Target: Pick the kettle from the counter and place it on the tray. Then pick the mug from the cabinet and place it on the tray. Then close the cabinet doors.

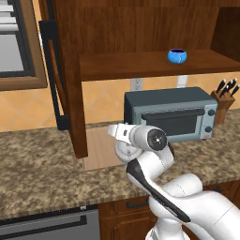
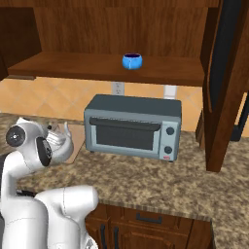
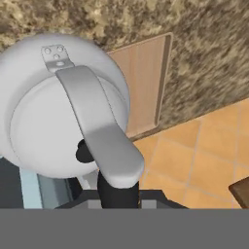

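Note:
The silvery-white kettle (image 3: 63,107) takes up the left of the hand view, seen from above. My gripper (image 3: 115,181) is shut on the near end of its arched handle (image 3: 97,126). The kettle (image 1: 123,150) hangs under my hand at the right edge of the light wooden tray (image 1: 99,149), which lies on the speckled counter (image 1: 37,164). Whether it touches the tray I cannot tell. The blue mug (image 1: 177,56) stands on the shelf of the open cabinet (image 1: 140,28). Both cabinet doors stand open: the left door (image 1: 70,79) and the right door (image 2: 224,82).
A grey toaster oven (image 1: 169,114) stands on the counter just right of the tray, close behind my hand. A knife block (image 1: 225,96) sits at the far right. Drawers with dark handles (image 2: 148,219) run below the counter edge.

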